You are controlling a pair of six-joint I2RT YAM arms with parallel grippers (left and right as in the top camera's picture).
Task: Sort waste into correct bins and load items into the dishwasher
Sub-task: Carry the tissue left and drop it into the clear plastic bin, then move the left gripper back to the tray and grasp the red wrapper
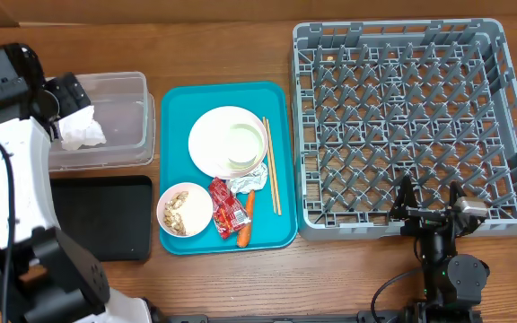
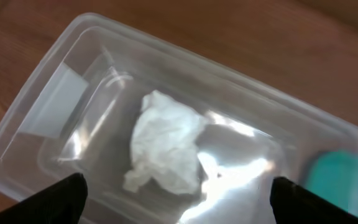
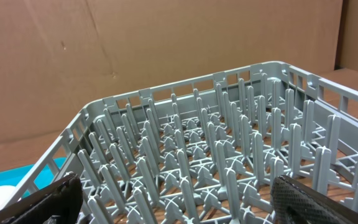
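My left gripper hangs open over the clear plastic tub. A crumpled white napkin lies loose inside the tub, free of both fingers. The teal tray holds stacked white plates, a bowl of rice scraps, a red wrapper, a carrot, another napkin and chopsticks. My right gripper stands open at the near edge of the grey dish rack, holding nothing.
A flat black tray lies in front of the clear tub, left of the teal tray. Bare wooden tabletop runs along the near edge. A cardboard wall stands behind the rack.
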